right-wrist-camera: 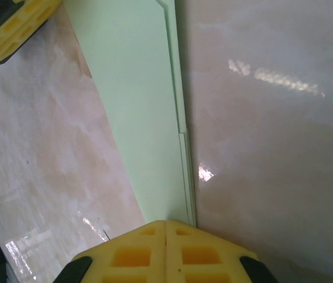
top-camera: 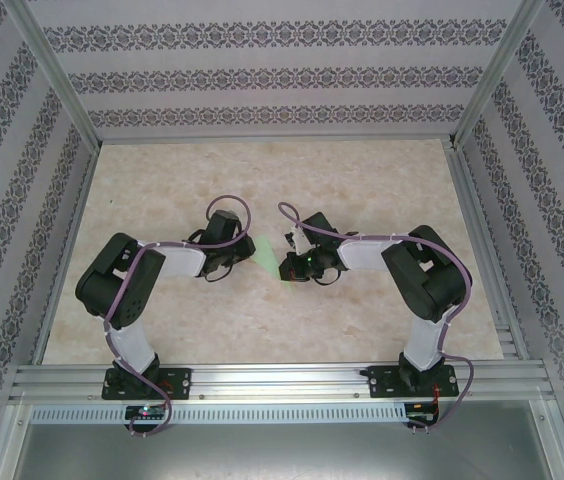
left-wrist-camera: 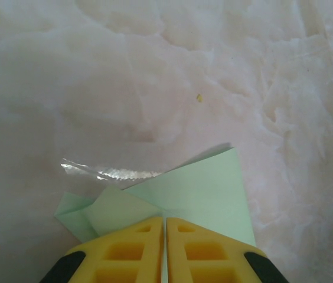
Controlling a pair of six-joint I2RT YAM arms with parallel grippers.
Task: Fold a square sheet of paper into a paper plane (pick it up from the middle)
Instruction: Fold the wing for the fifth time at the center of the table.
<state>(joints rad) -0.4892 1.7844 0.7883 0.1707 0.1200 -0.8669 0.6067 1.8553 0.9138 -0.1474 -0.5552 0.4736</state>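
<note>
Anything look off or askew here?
Minor only. The folded green paper, pinched by the right tool, has layers that don't line up: a small step shows along its long edge in the right wrist view. A tiny yellow speck lies on the table.

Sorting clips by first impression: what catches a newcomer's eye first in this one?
A folded pale-green paper is between the two arms at the middle of the marbled table. The right gripper pinches one end, its yellow fingers shut on it; the left gripper is at the other end, still slightly open.
</note>
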